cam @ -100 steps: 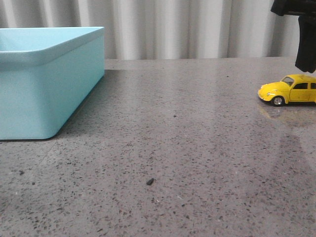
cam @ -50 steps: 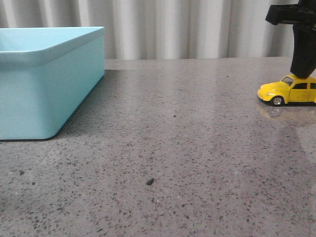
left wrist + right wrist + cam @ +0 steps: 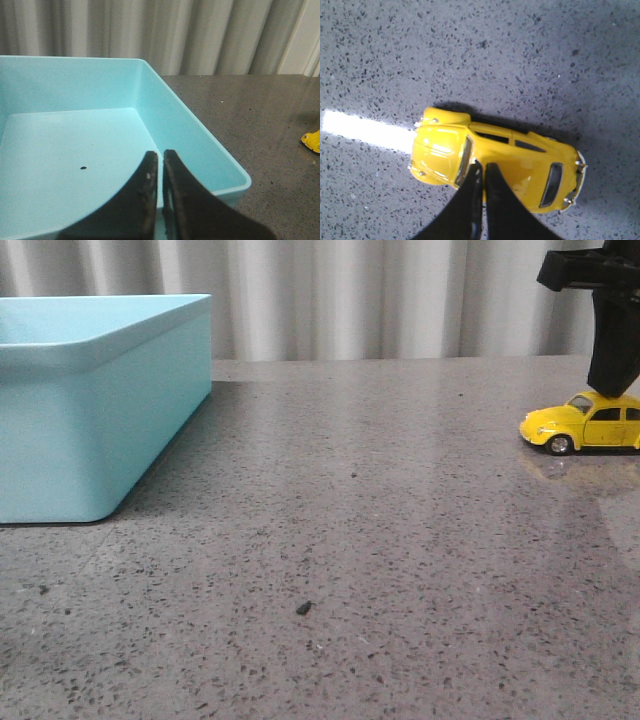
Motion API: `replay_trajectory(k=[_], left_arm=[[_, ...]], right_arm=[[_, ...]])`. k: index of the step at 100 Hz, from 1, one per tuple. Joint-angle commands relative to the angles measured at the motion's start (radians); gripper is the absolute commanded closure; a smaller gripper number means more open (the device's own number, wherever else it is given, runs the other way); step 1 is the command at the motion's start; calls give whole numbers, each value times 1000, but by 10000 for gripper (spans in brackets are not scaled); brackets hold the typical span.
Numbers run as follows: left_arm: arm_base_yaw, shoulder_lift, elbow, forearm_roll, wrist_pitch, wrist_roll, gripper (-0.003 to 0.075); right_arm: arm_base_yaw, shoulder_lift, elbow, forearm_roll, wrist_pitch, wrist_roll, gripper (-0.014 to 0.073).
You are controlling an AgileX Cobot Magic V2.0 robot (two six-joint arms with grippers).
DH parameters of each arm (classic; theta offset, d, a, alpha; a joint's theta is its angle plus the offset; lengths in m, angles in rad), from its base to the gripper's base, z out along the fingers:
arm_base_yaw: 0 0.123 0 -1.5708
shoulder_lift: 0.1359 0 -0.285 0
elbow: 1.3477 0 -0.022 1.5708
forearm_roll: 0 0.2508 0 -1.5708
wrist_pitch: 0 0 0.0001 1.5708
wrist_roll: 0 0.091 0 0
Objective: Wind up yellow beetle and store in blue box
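Yellow beetle (image 3: 580, 424) nudged left; right end effector (image 3: 612, 390) pressing roof.

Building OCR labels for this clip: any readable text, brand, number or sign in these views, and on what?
None readable in any view.
yellow beetle: no lettering, badge or plate text shows on roof, hood or side.
blue box: plain walls and floor, no label; only a dark speck inside.
Left gripper and right gripper: plain black fingers, no markings.
Table and curtain: no signs.

Front low over table; right wrist close above yellow beetle (image 3: 495, 167), shared.
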Motion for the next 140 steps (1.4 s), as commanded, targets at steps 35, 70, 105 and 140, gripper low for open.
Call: replay_trajectory(k=[35,70,105,140], left_arm=[[1,11,-36,-22,-34,-8,741],[1,11,-36,-22,-32,-8,741],[1,11,-36,-22,-32,-8,741],[1,11,-36,-22,-34,-8,741]], right_arm=[[-7,-14,-32,-33,27,0,655],[-11,-14,-32,-157,68,45,655],[-120,-14,-32,-230,103,71,655],[-141,-14,-32,-232,73,71,655]])
